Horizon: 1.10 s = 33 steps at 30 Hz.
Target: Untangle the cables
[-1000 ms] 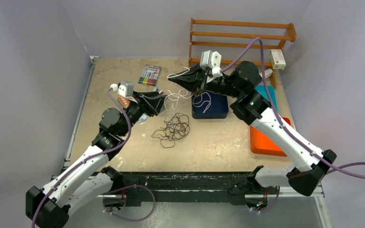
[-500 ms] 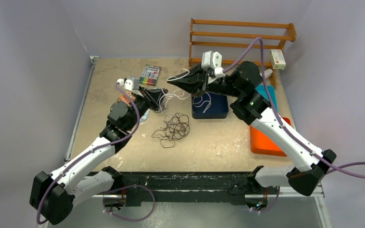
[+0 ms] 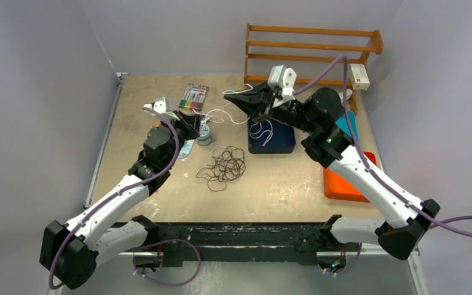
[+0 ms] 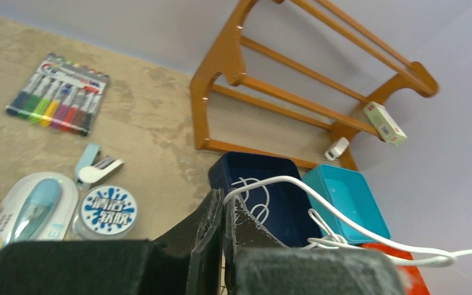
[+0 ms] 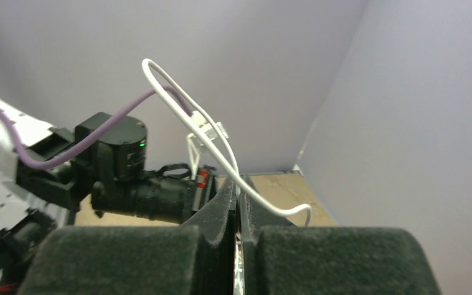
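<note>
Above the far half of the surface [image 3: 283,184], a white cable [image 3: 224,114] hangs in the air between the two hands. The left hand [image 3: 200,125] has its fingers [image 4: 206,221] pressed together on the cable. In its wrist view the cord comes out from between the closed tips and runs off to the right, where it gathers into a loose bundle. The right hand [image 3: 228,97] sits much higher and points left. It is likewise clamped on the white cable, which in its wrist view rises from the closed fingers [image 5: 218,206] in a tall, narrow loop.

More white loops lie inside the navy box [image 3: 279,142] just below the right hand. They look like part of the same cord, though the overhead view is too coarse to be sure.

The dark cables [image 3: 223,165] lie in a curly, tangled heap on the surface. They are nearer the arm bases and apart from both hands.

A marker pack [image 3: 193,97] lies flat just beyond the left hand. A wooden rack [image 3: 313,46] stands along the back edge. A teal box [image 3: 348,123] and an orange tray [image 3: 341,184] sit on the right side.
</note>
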Available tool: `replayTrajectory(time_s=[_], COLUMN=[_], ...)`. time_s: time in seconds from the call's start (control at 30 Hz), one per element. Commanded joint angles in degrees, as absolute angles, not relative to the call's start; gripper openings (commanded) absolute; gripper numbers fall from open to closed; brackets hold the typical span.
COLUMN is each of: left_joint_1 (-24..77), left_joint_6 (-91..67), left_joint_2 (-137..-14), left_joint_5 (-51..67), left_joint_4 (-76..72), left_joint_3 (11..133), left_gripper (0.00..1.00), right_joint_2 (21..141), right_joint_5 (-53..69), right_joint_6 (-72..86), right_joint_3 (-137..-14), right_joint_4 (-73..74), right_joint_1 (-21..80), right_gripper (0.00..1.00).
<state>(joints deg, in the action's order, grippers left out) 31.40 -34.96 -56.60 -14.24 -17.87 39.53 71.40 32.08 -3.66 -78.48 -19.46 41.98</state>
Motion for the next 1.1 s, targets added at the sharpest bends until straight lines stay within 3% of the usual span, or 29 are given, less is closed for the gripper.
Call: replayTrajectory(time_s=[0.0,1.07], left_joint_1=[30.6,30.4], left_joint_6=[-38.2,-35.5], left_joint_2=[-55.7,-66.2], left_joint_5=[-19.6,-35.1], left_joint_4=[-15.4,6.4], left_joint_3=[39.7,44.4], left_gripper=[0.00,0.00], right_joint_2=[66.3,58.1], right_joint_5=[19.5,-13.4], right_joint_6=[-3.8,-8.4], right_joint_3=[-76.1,-70.4], right_joint_4=[-26.8,-31.8], right_joint_1=[41.8,41.8], right_gripper=[0.00,0.00])
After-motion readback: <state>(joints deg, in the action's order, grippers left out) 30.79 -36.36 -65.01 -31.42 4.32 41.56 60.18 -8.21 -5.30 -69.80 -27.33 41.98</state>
